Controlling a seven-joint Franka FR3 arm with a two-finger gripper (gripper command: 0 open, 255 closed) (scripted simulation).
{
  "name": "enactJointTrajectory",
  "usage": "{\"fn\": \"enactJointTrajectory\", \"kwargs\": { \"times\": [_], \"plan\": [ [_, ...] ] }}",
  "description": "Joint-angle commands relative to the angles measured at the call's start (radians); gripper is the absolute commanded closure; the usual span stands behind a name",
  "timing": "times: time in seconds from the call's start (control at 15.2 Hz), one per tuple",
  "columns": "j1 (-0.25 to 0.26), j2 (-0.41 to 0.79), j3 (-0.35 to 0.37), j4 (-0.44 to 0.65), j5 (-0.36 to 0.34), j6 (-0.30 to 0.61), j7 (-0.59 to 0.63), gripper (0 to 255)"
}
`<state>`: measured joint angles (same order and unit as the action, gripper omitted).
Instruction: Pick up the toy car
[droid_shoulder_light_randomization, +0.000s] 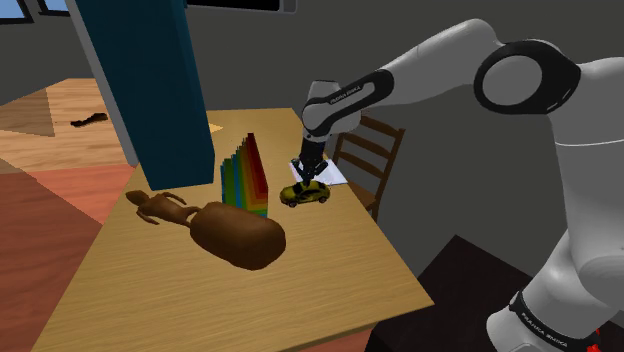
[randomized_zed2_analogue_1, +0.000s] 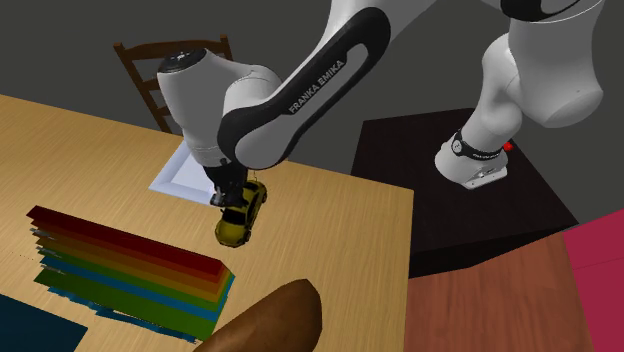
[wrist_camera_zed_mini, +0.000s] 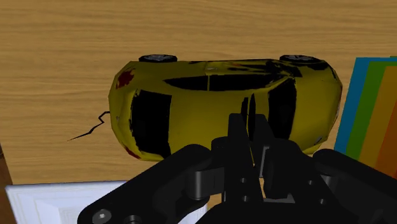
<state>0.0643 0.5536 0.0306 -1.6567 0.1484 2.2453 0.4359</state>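
**Wooden table, yellow car under the black hand**

Pale, fine-grained wood forms the table, and we see it running from the stand's side out to a tall, smooth blue column at its far left corner in the shoulder view. Over it bends the white arm with its dark joints. A slatted wooden chair stands at the far edge. On the near part of the table lies a rounded, glossy brown lump with a thin clawed limb stretching to the left. Just beyond it we find a stepped stack of rainbow-coloured sheets, red on top, blue lowest. A flat white tray with a low rim lies by the chair.

Between that stack and the tray sits the toy car, shiny yellow with black windows and red tail lights. The gripper hangs right over its roof, fingers drawn together to a thin slit, not spanning the body.
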Motion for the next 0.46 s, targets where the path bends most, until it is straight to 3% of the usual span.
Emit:
{"fn": "enactJointTrajectory", "kwargs": {
  "times": [0.0, 0.4],
  "plan": [
    [0.001, -0.015, 0.0, 0.007, -0.002, -0.021, 0.005, 255],
    [0.001, -0.043, -0.002, 0.022, -0.005, -0.064, 0.011, 255]
  ]
}}
